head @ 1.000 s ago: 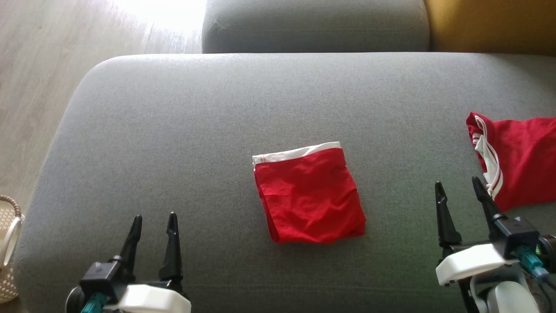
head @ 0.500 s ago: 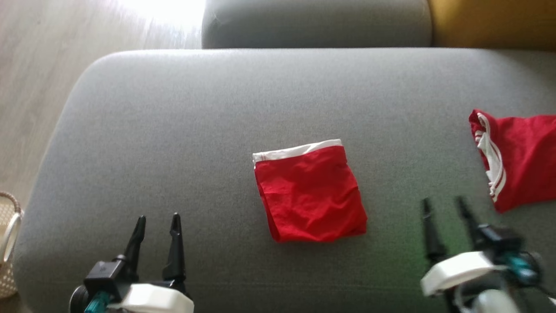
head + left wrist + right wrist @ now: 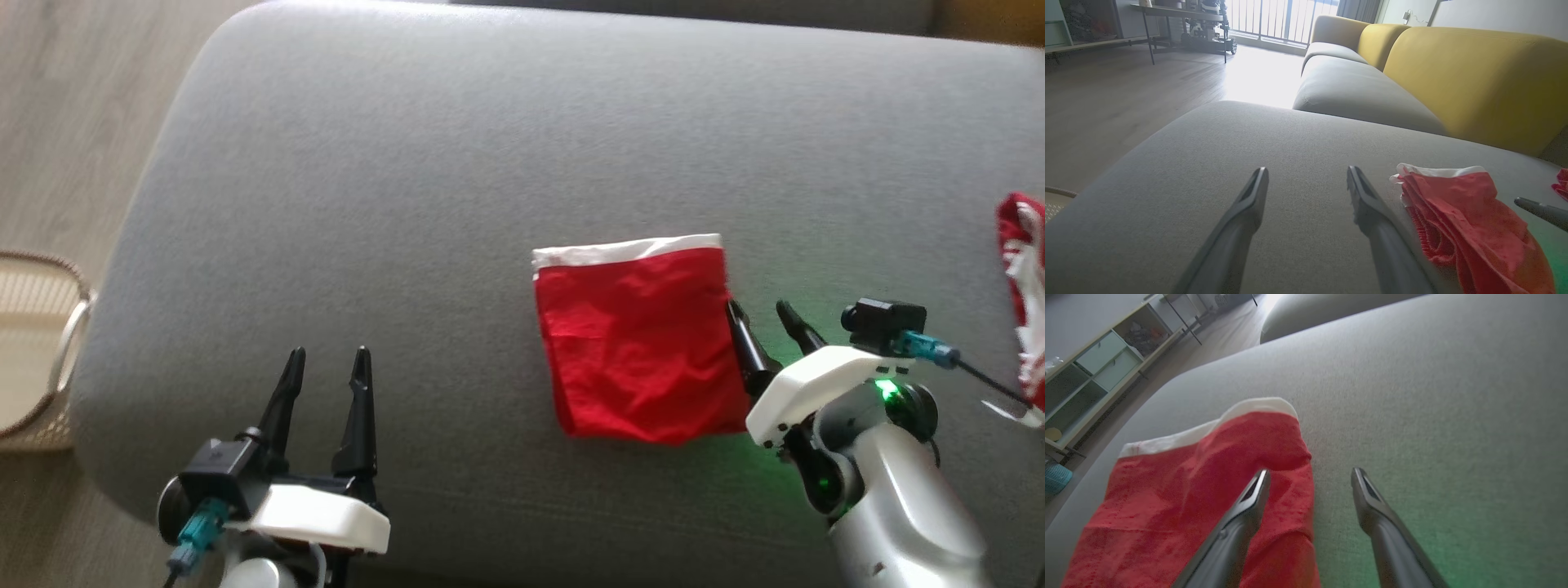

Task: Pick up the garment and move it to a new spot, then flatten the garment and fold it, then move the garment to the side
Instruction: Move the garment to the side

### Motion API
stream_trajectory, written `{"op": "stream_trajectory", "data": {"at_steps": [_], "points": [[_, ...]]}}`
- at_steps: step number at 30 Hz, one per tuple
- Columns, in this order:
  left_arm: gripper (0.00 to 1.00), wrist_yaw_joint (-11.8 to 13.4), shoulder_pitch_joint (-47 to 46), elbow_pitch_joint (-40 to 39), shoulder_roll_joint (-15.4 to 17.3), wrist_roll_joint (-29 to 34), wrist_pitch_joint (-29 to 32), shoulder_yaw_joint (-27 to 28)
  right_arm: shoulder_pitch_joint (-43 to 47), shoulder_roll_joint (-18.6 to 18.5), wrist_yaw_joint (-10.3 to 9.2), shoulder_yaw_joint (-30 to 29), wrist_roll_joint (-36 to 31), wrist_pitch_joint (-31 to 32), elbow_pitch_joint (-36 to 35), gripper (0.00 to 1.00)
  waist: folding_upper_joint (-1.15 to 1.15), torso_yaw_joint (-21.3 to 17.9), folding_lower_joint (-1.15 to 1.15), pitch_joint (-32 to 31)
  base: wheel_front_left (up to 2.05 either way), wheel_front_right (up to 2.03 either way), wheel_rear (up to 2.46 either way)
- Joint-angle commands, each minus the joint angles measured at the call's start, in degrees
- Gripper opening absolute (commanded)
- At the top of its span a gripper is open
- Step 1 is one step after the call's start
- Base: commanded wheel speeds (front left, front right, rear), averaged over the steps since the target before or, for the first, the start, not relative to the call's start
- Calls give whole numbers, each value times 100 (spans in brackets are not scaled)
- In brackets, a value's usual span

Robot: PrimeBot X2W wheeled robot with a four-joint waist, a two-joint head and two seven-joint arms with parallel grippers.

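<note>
The garment [image 3: 641, 343] is a red piece with a white band along its far edge, folded into a square on the grey sofa cushion [image 3: 457, 163]. My right gripper [image 3: 761, 309] stands open at the garment's right edge, its left finger over the red cloth and its right finger over bare cushion. In the right wrist view the garment [image 3: 1200, 490] lies under the left finger, between and beside the right gripper [image 3: 1310, 473]. My left gripper [image 3: 328, 358] is open and empty, well left of the garment. The left wrist view shows the garment [image 3: 1457, 216] to the right of the left gripper [image 3: 1307, 171].
A second red and white garment [image 3: 1024, 278] lies at the cushion's right edge. A woven basket [image 3: 33, 343] stands on the wooden floor to the left. Yellow backrests [image 3: 1470, 77] and another grey seat [image 3: 1355, 85] lie beyond the cushion.
The head camera has tilted and shifted. My right gripper has moved left from beside the second garment to the right edge of the folded garment. The left gripper has stayed open and in place.
</note>
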Motion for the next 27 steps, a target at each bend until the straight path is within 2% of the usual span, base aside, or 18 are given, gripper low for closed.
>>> {"op": "stream_trajectory", "data": {"at_steps": [1, 8, 14, 15, 16, 23, 27], "points": [[100, 37, -282, -170, 7, -42, -31, 140, -230, -39, -1, 128, 122, 124, -67, 100, 0, 159, 0, 125, 0, 0, 0], [100, 63, -322, -147, 7, -105, -31, 72, -515, -186, -1, 287, 596, 672, 386, 100, 0, 392, 0, 228, 0, 0, 0], [100, 99, -321, -121, 7, -126, -31, 100, -605, -172, -1, 466, 609, 966, 699, 100, 0, 471, 0, 224, 0, 0, 0], [100, 95, -324, -119, 7, -121, -31, 105, -623, -166, -1, 502, 604, 1000, 740, 56, 0, 476, 0, 221, 0, 0, 0], [100, 92, -326, -119, 7, -115, -31, 111, -641, -163, -1, 543, 588, 1007, 762, 0, 0, 478, 0, 217, 0, 0, 0], [100, 91, -354, -143, 7, -97, -31, 122, -763, -241, -1, 640, 362, 790, 860, 0, 0, 418, 0, 212, 0, 0, 0], [100, 80, -354, -209, 7, -63, -31, 128, -885, -360, -1, 770, 34, 525, 868, 0, 0, 191, 0, 173, 0, 0, 0]]}}
